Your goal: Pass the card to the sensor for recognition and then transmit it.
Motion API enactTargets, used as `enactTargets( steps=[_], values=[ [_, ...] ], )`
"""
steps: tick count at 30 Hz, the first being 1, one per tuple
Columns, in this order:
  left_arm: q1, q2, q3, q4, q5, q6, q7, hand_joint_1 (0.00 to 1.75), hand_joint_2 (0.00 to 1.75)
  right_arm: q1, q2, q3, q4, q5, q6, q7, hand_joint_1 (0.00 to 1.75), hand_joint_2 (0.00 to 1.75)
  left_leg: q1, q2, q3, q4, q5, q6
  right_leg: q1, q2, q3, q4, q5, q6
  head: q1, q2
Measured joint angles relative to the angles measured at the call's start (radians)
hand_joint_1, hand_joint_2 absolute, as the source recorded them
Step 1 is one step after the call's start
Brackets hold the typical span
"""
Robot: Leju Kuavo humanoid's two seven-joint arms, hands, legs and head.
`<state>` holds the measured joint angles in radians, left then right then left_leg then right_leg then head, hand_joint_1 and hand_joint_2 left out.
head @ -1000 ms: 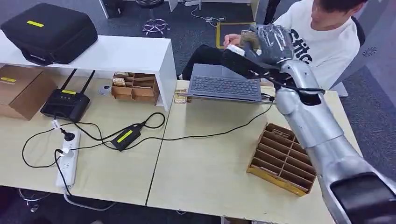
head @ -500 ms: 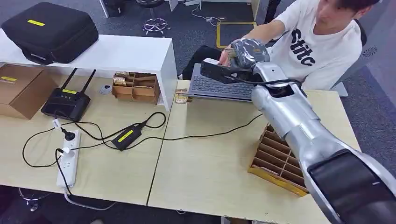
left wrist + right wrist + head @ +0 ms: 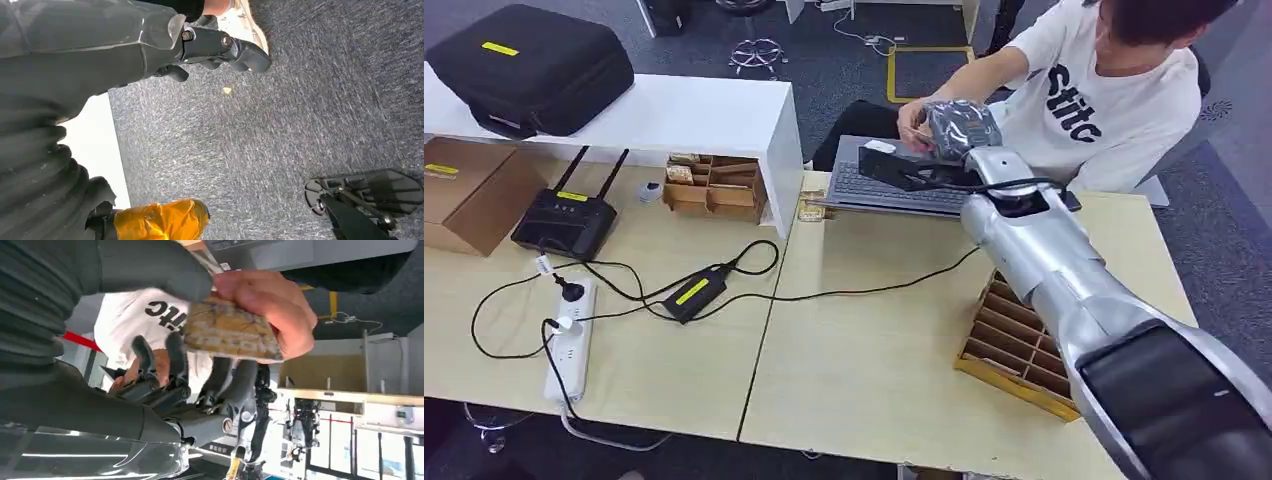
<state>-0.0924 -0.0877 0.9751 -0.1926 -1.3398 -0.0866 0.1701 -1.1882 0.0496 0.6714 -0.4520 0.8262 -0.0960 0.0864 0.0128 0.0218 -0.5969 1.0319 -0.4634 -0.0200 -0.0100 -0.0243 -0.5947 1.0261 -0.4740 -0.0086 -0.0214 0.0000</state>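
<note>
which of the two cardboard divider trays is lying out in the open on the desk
The cardboard divider tray near the desk's right edge, beside the robot's right arm. The other cardboard divider tray sits tucked under the white shelf, with small items in its compartments.

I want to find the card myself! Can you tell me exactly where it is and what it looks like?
Find the grey laptop at the far edge of the table, in front of the person in the white shirt. Above its keyboard is the robot's right hand, meeting the person's hand. The card sits between them: flat, tan and mottled.
</note>
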Motion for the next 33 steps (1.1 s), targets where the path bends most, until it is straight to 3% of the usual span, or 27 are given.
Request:
enactTargets(
  steps=[4,11,20,27,33],
  values=[
    [0.005,0.000,0.000,0.000,0.017,0.000,-0.012,0.00,1.75,0.017,-0.016,-0.018,-0.040,-0.047,-0.052,-0.083,0.00,1.75,0.000,0.000,0.000,0.000,0.000,0.000,0.000,0.000,0.000,0.000,0.000,0.000,-0.001,0.000],
    [0.022,0.000,0.002,0.000,0.040,0.004,-0.022,0.00,1.75,0.155,-0.132,-0.067,-0.295,-0.111,-0.079,-0.162,0.00,1.75,0.000,-0.001,0.000,0.000,0.000,0.001,0.000,-0.001,0.000,-0.002,0.000,0.000,0.000,0.000],
    [0.034,0.000,0.029,0.000,0.078,0.021,-0.035,0.00,1.75,0.539,-0.333,-0.214,-0.749,-0.208,-0.161,-0.253,0.00,1.75,0.000,-0.003,-0.001,0.000,-0.003,0.003,0.000,-0.004,0.001,-0.004,-0.001,0.001,-0.001,0.000],
    [0.036,-0.004,0.056,0.000,0.101,0.032,-0.039,0.00,1.75,0.788,-0.405,-0.334,-0.962,-0.220,-0.208,-0.276,0.00,1.75,0.000,-0.003,-0.002,0.000,-0.004,0.004,0.000,-0.004,0.001,-0.004,-0.002,0.002,0.000,0.000],
    [0.036,-0.007,0.074,0.000,0.107,0.037,-0.039,0.00,1.75,0.910,-0.430,-0.413,-1.047,-0.219,-0.207,-0.285,0.00,1.75,0.000,-0.003,-0.002,0.000,-0.004,0.004,0.000,-0.004,0.001,-0.004,-0.002,0.002,0.000,0.000]
  ],
)
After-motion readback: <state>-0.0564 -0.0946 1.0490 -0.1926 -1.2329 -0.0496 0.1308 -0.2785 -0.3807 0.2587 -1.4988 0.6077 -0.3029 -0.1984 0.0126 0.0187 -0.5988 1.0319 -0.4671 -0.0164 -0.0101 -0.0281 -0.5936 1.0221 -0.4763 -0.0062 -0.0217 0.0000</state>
